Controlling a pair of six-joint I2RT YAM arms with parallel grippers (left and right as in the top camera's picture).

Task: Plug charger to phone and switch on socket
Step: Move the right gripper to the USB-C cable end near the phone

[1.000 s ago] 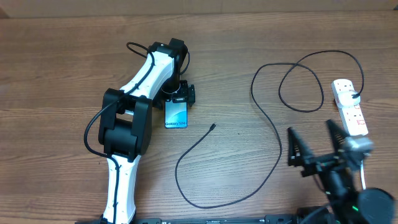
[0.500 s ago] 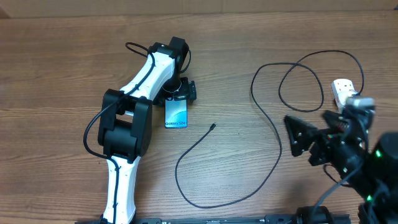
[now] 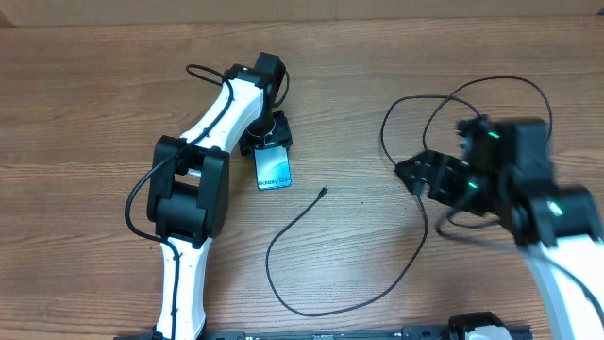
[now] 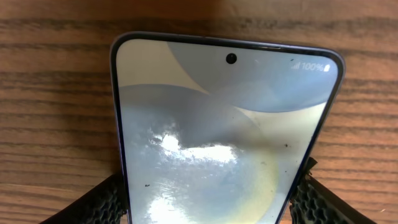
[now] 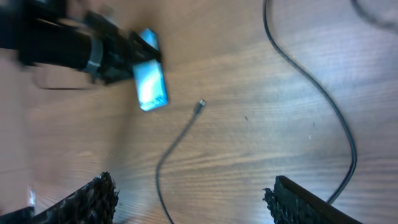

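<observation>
The phone lies on the wooden table with its blue-white screen up. My left gripper is shut on its far end. In the left wrist view the phone fills the frame between both fingers. The charger cable curls across the table, and its connector tip lies free to the right of the phone. My right gripper is open and empty above the cable's right stretch. The right wrist view shows the phone, the tip and the open fingers. The socket is hidden under my right arm.
The cable's far end makes loops at the back right, partly under the right arm. The left arm lies across the left of the table.
My right arm has swung from the front right up and leftward over the cable, covering the socket. The left gripper has shifted the phone slightly right and turned it.
</observation>
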